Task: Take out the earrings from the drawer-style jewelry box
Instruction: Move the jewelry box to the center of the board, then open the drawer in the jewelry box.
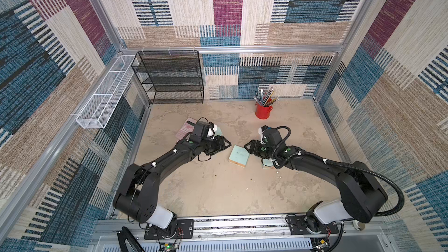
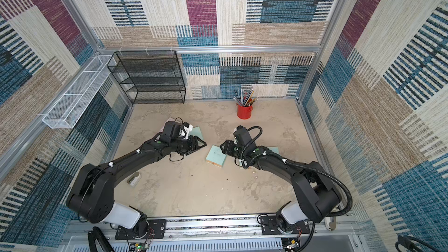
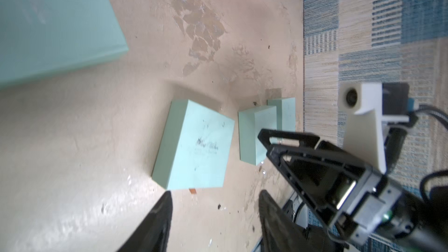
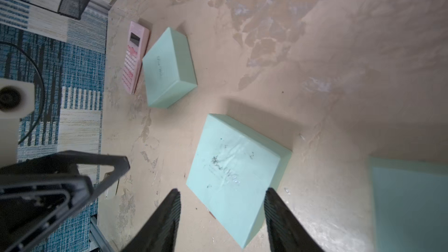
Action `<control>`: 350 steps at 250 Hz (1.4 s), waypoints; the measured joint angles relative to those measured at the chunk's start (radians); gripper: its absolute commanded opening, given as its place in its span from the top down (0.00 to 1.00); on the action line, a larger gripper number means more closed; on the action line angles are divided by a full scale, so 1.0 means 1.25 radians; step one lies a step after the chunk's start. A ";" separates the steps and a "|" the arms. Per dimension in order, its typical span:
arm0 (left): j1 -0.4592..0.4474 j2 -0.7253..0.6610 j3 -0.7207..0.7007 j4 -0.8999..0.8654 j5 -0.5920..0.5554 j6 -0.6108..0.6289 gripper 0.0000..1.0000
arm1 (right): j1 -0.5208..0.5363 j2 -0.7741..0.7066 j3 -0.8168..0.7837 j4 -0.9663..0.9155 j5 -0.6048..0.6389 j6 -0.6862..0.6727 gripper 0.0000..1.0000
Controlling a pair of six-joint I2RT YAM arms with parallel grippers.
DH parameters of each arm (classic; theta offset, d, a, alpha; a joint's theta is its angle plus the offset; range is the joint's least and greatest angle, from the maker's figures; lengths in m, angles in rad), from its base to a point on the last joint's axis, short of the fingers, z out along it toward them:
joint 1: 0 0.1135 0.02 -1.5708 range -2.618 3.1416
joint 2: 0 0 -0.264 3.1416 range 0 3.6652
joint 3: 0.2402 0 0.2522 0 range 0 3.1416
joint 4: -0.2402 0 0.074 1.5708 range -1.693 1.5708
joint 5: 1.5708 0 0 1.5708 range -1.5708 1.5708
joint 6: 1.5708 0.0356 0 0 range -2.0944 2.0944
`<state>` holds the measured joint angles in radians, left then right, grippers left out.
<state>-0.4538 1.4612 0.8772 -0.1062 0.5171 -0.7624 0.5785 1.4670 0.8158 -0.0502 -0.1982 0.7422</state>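
Observation:
The mint-green drawer-style jewelry box (image 1: 238, 158) (image 2: 216, 156) lies mid-table with its drawer shut and a small brown pull tab (image 3: 192, 191) showing. My right gripper (image 4: 222, 191) is open and hovers by the box's (image 4: 235, 170) back right corner. My left gripper (image 3: 215, 193) is open with nothing in it and hovers just short of the box (image 3: 196, 146), on the tab side. In both top views the grippers (image 1: 225, 144) (image 1: 247, 146) flank the box. Tiny whitish-silvery specks, seemingly the earrings (image 4: 286, 190) (image 3: 261, 164), lie on the table beside it.
A second mint box (image 4: 169, 69) and a pink calculator (image 4: 134, 56) lie under the left wrist. More mint pieces (image 3: 257, 136) (image 3: 287, 115) sit under the right arm. A red pencil cup (image 1: 263, 111) and a black mesh shelf (image 1: 169, 78) stand at the back, and a white wire basket (image 1: 104, 93) hangs on the left wall.

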 measured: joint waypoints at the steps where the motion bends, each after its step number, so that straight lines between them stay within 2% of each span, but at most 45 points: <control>1: 0.000 -0.005 -0.009 0.005 0.004 -0.003 0.51 | 0.001 0.000 0.001 0.000 -0.001 -0.002 0.43; 15: -0.001 -0.039 -0.077 0.037 0.037 -0.032 0.56 | 0.006 0.005 0.009 0.000 -0.022 -0.025 0.43; 40: -0.017 -0.064 -0.178 0.086 0.092 -0.098 0.56 | 0.019 0.023 0.016 0.000 -0.056 -0.054 0.43; 79: -0.065 -0.036 -0.237 0.192 0.133 -0.164 0.58 | 0.034 0.052 0.015 0.004 -0.099 -0.074 0.43; 128: -0.089 0.113 -0.255 0.394 0.136 -0.281 0.65 | 0.037 0.077 0.018 0.006 -0.115 -0.083 0.43; 170: -0.093 0.188 -0.255 0.515 0.135 -0.321 0.66 | 0.038 0.088 0.031 0.005 -0.120 -0.086 0.42; 324: -0.094 0.252 -0.249 0.615 0.093 -0.351 0.71 | 0.038 0.124 0.054 -0.002 -0.127 -0.102 0.42; 350: -0.094 0.263 -0.248 0.623 0.091 -0.357 0.75 | 0.038 0.128 0.056 -0.005 -0.128 -0.104 0.42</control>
<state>-0.5716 1.7901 0.5671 0.6727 0.6312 -1.2083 0.6262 1.6268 0.8856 -0.0566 -0.3584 0.6125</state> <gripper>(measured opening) 0.272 0.576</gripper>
